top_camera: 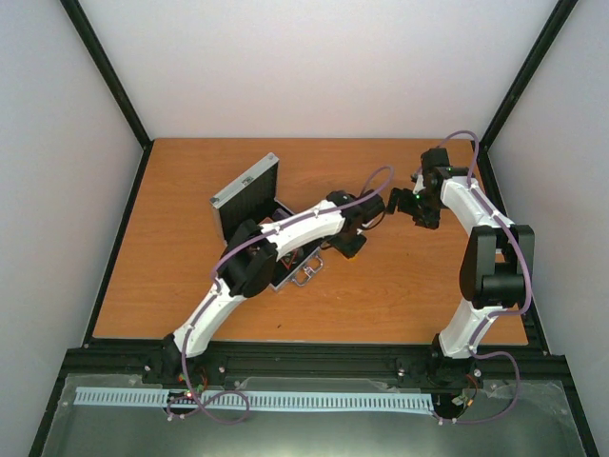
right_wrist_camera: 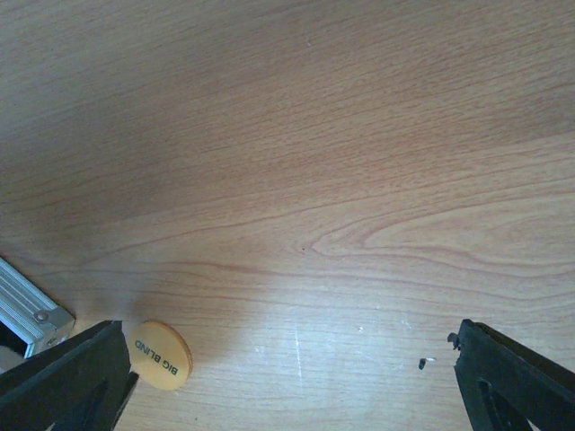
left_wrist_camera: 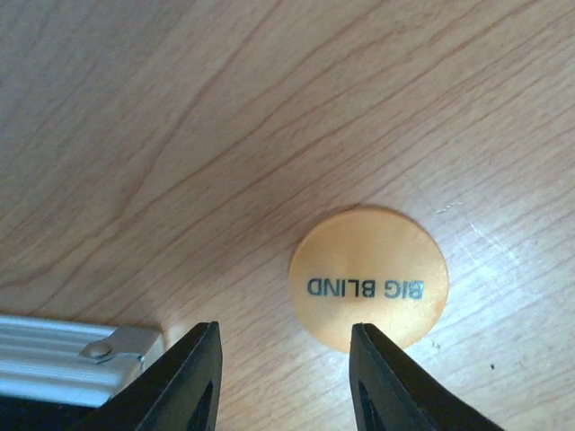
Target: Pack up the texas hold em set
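A round orange disc (left_wrist_camera: 368,274) printed "BIG BLIND" lies flat on the wooden table. My left gripper (left_wrist_camera: 286,337) hovers just short of it, jaws partly apart with only bare wood between them; the right fingertip (left_wrist_camera: 382,368) overlaps the disc's near edge. The silver case (top_camera: 245,186) stands open at the left, its base largely hidden under my left arm; one corner (left_wrist_camera: 72,359) shows beside my left finger. My right gripper (right_wrist_camera: 292,359) is wide open and holds nothing, with the disc (right_wrist_camera: 162,355) next to its left finger (right_wrist_camera: 72,373).
The case's metal handle (top_camera: 304,276) pokes out below my left forearm. A tiny dark speck (right_wrist_camera: 422,364) lies on the wood near my right gripper's right finger. Black frame rails (top_camera: 114,238) border the table.
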`<state>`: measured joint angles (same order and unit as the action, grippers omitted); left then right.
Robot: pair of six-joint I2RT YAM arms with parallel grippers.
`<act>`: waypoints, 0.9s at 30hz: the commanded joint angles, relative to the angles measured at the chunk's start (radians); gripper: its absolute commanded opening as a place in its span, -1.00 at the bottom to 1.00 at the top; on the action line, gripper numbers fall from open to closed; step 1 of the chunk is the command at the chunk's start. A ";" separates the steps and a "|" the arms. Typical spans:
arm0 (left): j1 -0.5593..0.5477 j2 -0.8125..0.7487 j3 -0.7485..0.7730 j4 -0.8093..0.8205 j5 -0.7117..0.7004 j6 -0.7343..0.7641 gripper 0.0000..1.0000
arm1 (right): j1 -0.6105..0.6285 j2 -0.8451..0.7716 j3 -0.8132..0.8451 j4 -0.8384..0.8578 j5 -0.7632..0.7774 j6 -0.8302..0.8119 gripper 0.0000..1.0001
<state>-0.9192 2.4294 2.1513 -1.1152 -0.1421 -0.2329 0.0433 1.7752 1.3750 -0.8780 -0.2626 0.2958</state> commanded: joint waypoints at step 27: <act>-0.012 0.038 0.097 0.008 0.149 -0.023 0.53 | -0.100 -0.005 0.038 0.014 -0.017 0.055 1.00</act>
<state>-0.9222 2.4325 2.2219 -1.1221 -0.0246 -0.2455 -0.0353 1.7752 1.3838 -0.8715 -0.2710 0.3408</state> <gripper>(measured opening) 0.747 0.999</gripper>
